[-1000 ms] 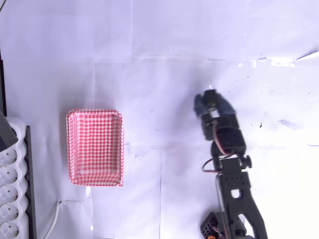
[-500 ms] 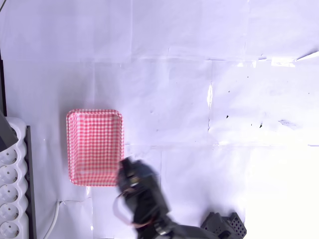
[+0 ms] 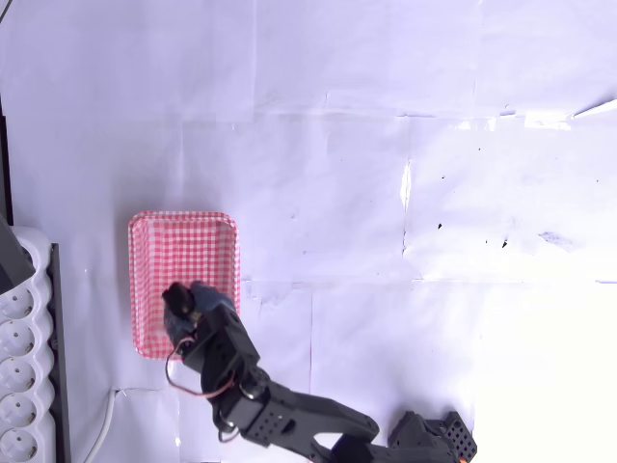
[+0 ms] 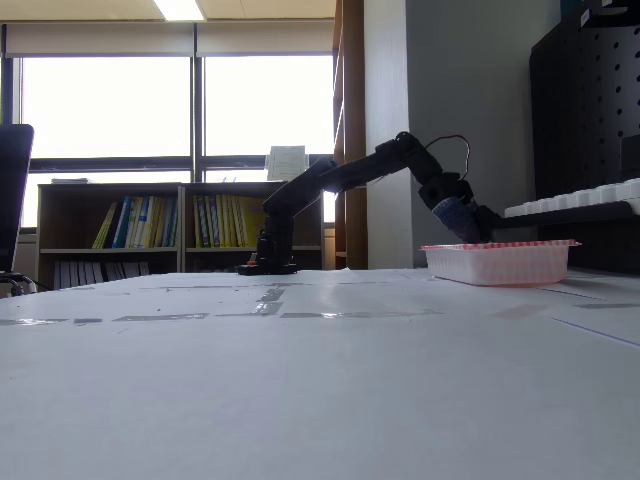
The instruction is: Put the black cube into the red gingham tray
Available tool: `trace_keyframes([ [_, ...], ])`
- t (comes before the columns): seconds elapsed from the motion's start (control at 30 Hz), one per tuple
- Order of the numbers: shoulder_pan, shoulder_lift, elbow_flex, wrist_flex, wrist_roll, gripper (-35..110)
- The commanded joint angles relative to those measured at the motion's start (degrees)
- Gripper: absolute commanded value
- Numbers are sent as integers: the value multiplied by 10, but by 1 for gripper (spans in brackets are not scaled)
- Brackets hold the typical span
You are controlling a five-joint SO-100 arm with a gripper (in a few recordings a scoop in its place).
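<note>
The dark robot arm's gripper with grey-blue fingers [image 3: 178, 301] hangs over the near end of the rectangular red-and-white gingham tray [image 3: 154, 253], whose long axis runs top to bottom in the overhead view. The small black cube [image 3: 174, 292] seems clamped between the fingers above the tray floor. No writing can be read on the white paper-covered table [image 3: 386, 145].

Red gingham tray [image 3: 183, 253] flat on table; black cube [image 3: 174, 295] over its near end, in tool.

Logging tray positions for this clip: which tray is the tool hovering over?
The red gingham tray. The tool hangs over its lower end in the overhead view; the white power strip with round sockets sits apart at the left edge.
</note>
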Motion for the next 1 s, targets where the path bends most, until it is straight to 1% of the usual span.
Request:
trace_keyframes([
  [0.0,-4,-19,76,-10,-13,23],
  [0.07,2,-24,66,-6,-13,27],
  [0.2,12,-42,55,4,-18,31],
  [0.33,19,-80,36,14,-23,31],
  [0.43,30,-160,-10,25,-34,31],
  [0.53,50,-277,-85,29,-47,28],
  [0.6,73,-367,-149,0,-62,27],
  [0.67,96,-457,-218,-35,-71,23],
  [0.77,140,-588,-338,-64,-69,12],
  [0.83,180,-679,-452,-88,-65,8],
  [0.9,229,-784,-599,-126,-47,3],
  [0.97,280,-895,-779,-196,-18,0],
])
